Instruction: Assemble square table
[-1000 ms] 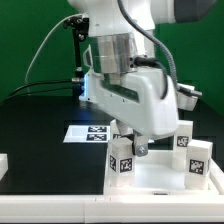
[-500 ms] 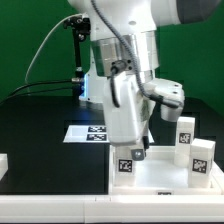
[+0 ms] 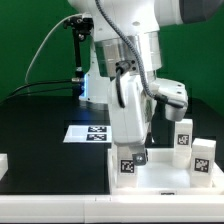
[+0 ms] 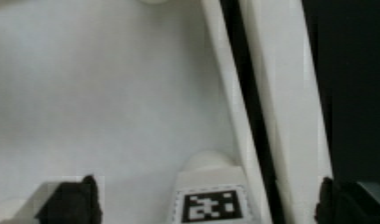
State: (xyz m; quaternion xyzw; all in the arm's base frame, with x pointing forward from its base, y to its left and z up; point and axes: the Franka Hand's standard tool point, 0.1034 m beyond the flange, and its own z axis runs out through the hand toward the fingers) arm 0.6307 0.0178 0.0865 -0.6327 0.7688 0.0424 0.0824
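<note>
Exterior view: the tabletop (image 3: 160,178) lies on the black table (image 3: 40,125) at lower right. The pincer (image 3: 131,152) stands over a tagged leg (image 3: 127,163) upright on the panel; two more legs (image 3: 184,135) stand at the exterior view's right. Marker board (image 3: 88,132) behind.

Wrist view: the fingertips (image 4: 66,199) stand wide apart, either side of the leg (image 4: 212,190), not touching it; nothing is held.
</note>
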